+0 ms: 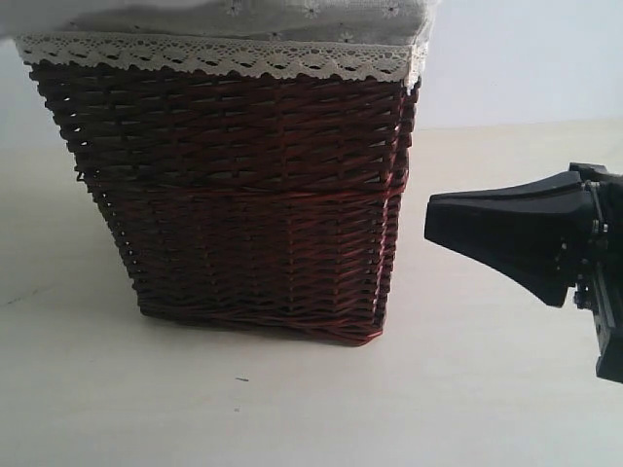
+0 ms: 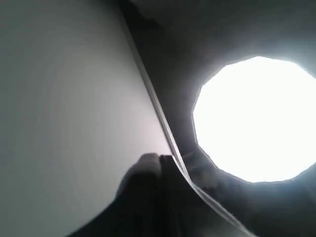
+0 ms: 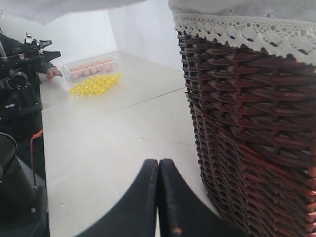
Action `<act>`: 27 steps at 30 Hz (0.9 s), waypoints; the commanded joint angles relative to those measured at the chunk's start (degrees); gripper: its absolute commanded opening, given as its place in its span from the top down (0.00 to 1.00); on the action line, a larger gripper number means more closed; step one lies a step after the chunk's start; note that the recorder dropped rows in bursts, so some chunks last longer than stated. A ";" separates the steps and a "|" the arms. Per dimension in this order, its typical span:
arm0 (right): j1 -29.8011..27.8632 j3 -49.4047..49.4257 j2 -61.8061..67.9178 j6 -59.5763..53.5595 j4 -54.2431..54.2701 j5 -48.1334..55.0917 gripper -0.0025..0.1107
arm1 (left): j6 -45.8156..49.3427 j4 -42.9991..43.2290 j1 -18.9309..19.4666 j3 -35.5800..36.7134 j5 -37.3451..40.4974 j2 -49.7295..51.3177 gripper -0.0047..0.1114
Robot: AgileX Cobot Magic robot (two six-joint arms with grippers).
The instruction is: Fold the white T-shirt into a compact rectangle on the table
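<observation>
table [image 1: 487,389] bears wicker basket [image 1: 253,195]; right end effector [image 3: 158,167] beside it closed, left end effector [image 2: 160,159] closed.

It looked like a robotics test room rather than a home. A broad pale worktop [image 1: 487,389] ran to bare white walls [image 3: 143,29]. Black arm hardware [image 3: 19,98] stood along one edge, and props lay about: a dark wicker basket [image 1: 253,195] with lace trim, a clear tray [image 3: 91,67] and a heap of small yellow pieces [image 3: 95,85].
</observation>
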 commanded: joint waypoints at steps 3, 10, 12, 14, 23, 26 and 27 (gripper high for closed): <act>-0.26 -0.43 0.10 -0.67 -0.15 -0.74 0.98 | -5.06 6.82 -0.23 6.10 -9.10 0.80 0.96; -0.26 -0.43 0.10 -0.56 -0.15 -0.74 0.98 | -4.74 6.82 -0.23 18.94 -12.59 0.80 0.96; -0.26 -0.43 0.10 -0.56 -0.15 -0.74 0.98 | -3.13 6.82 -0.23 23.66 -12.59 0.80 0.96; -0.26 -0.43 0.10 -0.68 -0.15 -0.74 0.98 | -1.66 6.82 -0.23 27.65 -12.48 0.80 0.96; -0.26 -0.43 0.10 -0.68 -0.15 -0.74 0.98 | 1.04 6.82 -0.23 40.38 -13.29 -1.30 0.96; -0.26 -0.43 0.10 -0.68 -0.15 -0.74 0.98 | 1.27 6.82 -0.23 43.89 -18.56 -2.69 0.96; -0.26 -0.43 0.10 -0.68 -0.15 -0.74 0.98 | 1.55 6.82 -0.23 45.48 -20.70 -3.22 0.96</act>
